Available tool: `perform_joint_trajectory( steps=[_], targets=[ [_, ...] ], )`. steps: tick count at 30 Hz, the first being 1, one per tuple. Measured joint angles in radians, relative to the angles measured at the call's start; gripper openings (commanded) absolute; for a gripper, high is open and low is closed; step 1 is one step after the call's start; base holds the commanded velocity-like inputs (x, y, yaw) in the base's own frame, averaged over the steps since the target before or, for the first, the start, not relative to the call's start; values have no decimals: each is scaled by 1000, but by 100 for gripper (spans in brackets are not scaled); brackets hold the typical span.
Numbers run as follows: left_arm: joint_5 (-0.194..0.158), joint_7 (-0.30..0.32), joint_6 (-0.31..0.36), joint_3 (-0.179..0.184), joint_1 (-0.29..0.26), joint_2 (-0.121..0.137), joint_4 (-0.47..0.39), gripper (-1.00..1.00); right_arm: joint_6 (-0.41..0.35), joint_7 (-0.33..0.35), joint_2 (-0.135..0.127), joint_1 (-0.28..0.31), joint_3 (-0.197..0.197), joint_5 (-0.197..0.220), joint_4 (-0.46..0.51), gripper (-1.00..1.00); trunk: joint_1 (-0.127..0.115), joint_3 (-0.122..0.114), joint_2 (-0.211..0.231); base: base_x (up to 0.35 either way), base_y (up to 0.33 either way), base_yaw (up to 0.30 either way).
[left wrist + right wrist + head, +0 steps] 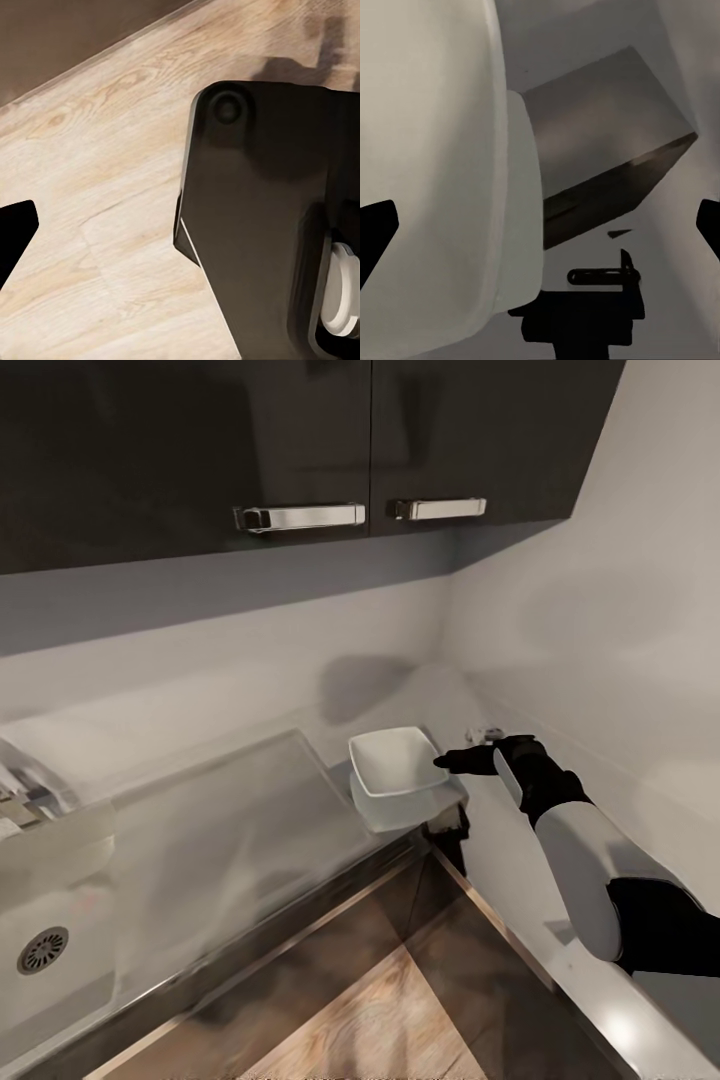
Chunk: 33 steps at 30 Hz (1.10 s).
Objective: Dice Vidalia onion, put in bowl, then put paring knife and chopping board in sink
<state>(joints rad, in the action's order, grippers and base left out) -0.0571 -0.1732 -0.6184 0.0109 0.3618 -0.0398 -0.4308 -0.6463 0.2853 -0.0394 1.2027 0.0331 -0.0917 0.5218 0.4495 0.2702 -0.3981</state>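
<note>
Cupboards: you see two dark wall cupboards (300, 440) high up at the far side.
Handles: two shiny handles (300, 517) sit side by side.
Floor: light wood floor (370, 1020) lies near you.

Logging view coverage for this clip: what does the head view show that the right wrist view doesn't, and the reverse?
Head view alone: the sink with its round drain, the drainboard, the overhead cabinets' chrome handles, the wooden floor and the right arm reaching to the bowl, right gripper at its rim. Right wrist view alone: a close look at the bowl's outer side, with a dark slab-like form beyond it that I cannot identify, and the gripper's fingertips spread wide. Shared: the white bowl.
</note>
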Motion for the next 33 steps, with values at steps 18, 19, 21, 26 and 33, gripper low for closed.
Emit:
perform_joint_trajectory(
  steps=[18, 19, 21, 26, 33],
  targets=[
    [0, 0, 0, 0, 0, 0, 0, 100, 0, 95, -5, 0, 3, -3, 1, 100, 0, 27, 0, 0, 0, 0],
    [0, 0, 0, 0, 0, 0, 0, 100, 0, 96, -6, 0, 4, -2, 2, 100, 0, 29, 0, 0, 0, 0],
    [0, 0, 0, 0, 0, 0, 0, 100, 0, 104, -7, -1, 5, -2, 2, 100, 0, 31, 0, 0, 0, 0],
    [0, 0, 0, 0, 0, 0, 0, 100, 0, 132, -13, 0, 6, -3, 3, 100, 0, 34, 0, 0, 0, 0],
    [0, 0, 0, 0, 0, 0, 0, 100, 0, 139, -15, -1, 5, -3, 3, 100, 0, 35, 0, 0, 0, 0]
  ],
)
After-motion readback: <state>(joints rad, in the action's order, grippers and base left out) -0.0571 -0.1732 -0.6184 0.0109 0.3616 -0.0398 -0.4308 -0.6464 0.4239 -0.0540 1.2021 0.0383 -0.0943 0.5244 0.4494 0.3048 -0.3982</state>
